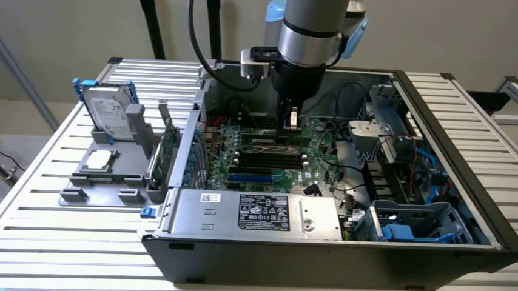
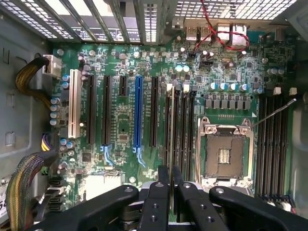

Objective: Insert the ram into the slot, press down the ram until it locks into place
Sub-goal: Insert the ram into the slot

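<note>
Holding the ram (image 2: 172, 120) tight in the clenched pincer (image 2: 170, 192) — thin edge on, right by the black slot (image 2: 167, 139) near the big chip socket (image 2: 224, 154). Cannot tell if touching. Could go wrong if tipped or a bit off line — would hit the slot's wall or end clips, jam, maybe bend when pushed.

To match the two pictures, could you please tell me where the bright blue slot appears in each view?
Exterior view: the blue slot lies on the motherboard, between the black memory sockets and the labelled metal box.
Wrist view: the blue slot stands between two black expansion slots.
Shared landmark: the black memory sockets, parallel to it.
</note>
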You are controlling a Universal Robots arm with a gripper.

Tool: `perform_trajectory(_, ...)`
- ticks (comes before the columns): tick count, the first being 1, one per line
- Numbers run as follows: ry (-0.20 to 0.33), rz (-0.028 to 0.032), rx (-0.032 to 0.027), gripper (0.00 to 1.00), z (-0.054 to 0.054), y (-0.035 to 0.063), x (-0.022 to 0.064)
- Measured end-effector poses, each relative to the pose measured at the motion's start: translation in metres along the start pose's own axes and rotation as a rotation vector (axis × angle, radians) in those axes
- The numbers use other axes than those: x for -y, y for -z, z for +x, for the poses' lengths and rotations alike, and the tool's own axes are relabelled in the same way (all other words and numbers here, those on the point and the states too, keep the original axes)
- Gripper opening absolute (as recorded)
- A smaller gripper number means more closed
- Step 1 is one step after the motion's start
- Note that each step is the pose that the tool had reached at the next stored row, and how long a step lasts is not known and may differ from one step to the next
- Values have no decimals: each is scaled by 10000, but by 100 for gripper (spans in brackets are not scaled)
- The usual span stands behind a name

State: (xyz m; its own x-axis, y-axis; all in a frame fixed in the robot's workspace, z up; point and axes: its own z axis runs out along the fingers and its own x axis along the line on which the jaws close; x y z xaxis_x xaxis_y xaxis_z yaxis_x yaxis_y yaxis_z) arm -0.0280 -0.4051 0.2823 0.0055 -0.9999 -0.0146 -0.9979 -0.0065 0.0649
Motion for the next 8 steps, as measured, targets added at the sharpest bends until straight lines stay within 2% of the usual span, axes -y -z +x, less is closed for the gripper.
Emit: perform_trajectory(8, -21, 0, 1, 13, 2, -145, 9)
